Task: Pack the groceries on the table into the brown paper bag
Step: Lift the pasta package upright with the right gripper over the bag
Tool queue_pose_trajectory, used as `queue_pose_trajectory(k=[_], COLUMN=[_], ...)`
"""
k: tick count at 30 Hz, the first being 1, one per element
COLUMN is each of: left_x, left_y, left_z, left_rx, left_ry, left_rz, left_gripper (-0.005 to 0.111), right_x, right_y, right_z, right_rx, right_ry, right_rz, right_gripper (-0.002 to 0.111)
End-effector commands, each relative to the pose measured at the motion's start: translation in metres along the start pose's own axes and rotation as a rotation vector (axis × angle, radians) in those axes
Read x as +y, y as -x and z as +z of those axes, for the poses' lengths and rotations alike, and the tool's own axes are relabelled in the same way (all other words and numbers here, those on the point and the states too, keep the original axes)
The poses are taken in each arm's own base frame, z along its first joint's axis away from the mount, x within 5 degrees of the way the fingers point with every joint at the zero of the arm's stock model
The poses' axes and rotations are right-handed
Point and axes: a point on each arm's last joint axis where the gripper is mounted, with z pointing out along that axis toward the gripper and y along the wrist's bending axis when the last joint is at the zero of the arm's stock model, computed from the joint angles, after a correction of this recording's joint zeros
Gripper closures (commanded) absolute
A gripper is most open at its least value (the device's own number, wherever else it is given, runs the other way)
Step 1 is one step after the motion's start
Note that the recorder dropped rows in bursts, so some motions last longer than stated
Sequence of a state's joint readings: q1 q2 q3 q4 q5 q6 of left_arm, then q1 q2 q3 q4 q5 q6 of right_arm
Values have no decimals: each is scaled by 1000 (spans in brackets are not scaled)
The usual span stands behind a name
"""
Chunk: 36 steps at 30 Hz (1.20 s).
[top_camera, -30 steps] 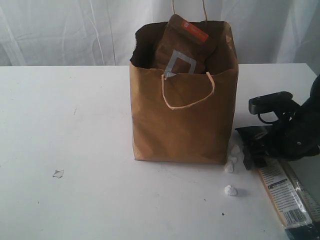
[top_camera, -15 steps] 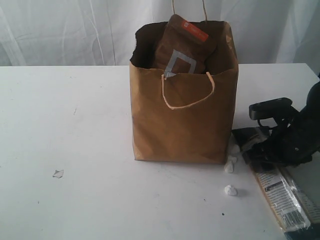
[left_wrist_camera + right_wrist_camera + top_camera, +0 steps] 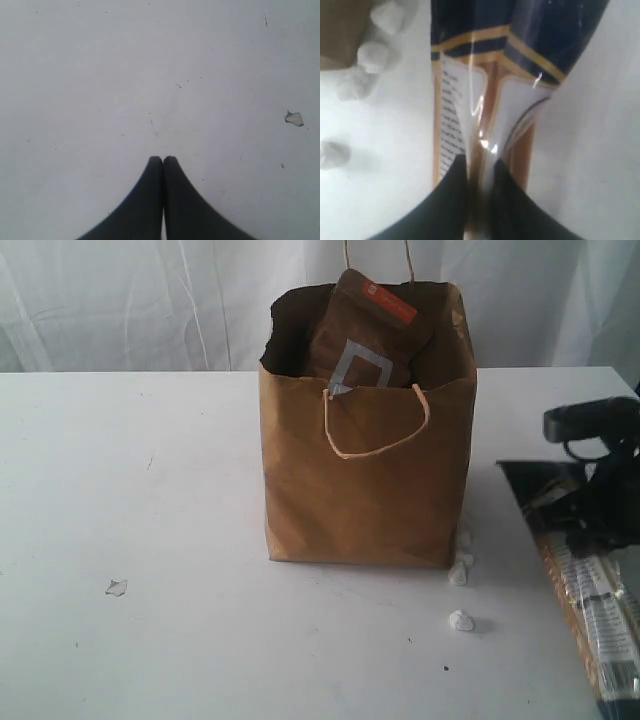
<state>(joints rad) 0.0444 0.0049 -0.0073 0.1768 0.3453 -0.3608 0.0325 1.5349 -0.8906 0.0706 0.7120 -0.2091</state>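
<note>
Exterior view: packet (image 3: 590, 585) clear of bag (image 3: 365, 495)

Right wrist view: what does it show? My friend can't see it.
The right gripper is pinched shut on the long dark pasta packet, with the white table behind. A few white lumps sit near a corner of the brown paper bag.

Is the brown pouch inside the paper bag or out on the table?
Inside. The brown foil pouch stands in the brown paper bag, its top poking above the rim.
</note>
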Motion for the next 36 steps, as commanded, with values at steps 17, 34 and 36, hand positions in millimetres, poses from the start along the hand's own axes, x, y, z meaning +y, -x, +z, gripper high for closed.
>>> queue_pose_trajectory(k=[17,34,36], left_x=[1,1,1], left_y=[-5,-5,-5], left_z=[1,1,1], left_rx=[40,40,40], left_ry=[10,10,10], left_rz=[-4,-3,-3], left_gripper=[107,107,107], right_x=[-17,20,22], right_y=[65,155,154], right_z=[-229,-244,-239], right_rx=[-690,-1122,-1096], right_ry=[-74,784,818], right_rz=[-64,-85,-120], right_gripper=[108,108,108])
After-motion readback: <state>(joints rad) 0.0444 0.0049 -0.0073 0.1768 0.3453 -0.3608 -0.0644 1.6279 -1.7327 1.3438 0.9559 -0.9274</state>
